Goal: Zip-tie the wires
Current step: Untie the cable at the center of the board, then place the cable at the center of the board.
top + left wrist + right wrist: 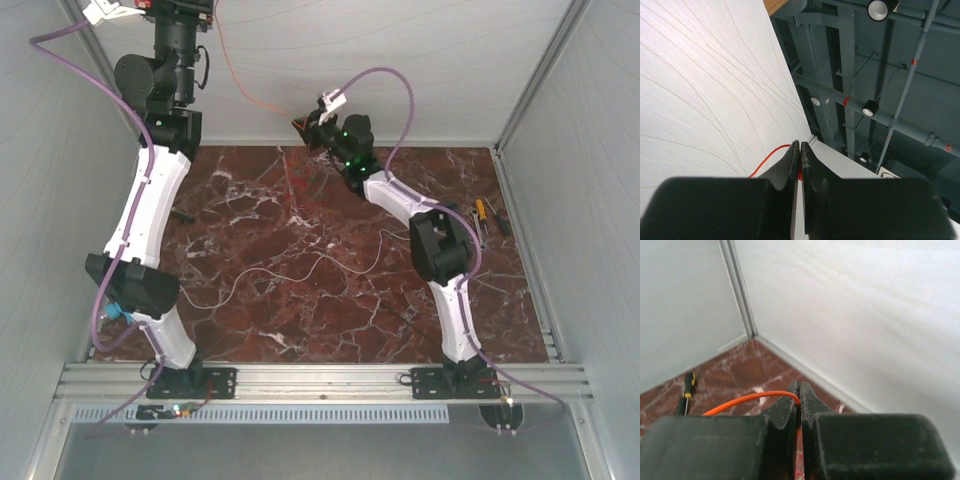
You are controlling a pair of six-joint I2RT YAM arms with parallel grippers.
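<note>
Jaws of left arm [150, 200] and right arm [400, 200] clamp an orange strand of the wires [750, 399] above the worktop's [250, 205] far edge.

The middle and near half of the worktop [250, 330] are open, and only the thin white wire [300, 271] lies flat across them, from 9 towards 3 o'clock. From 11 to 12 o'clock the orange wire [240, 85] is stretched in the air between the jaws of the raised left arm [150, 200] and the right arm [440, 250], so it bars the way along the back wall [400, 60]. At 3 o'clock a screwdriver [482, 213] lies near the right wall [590, 200], just behind the right arm.
</note>
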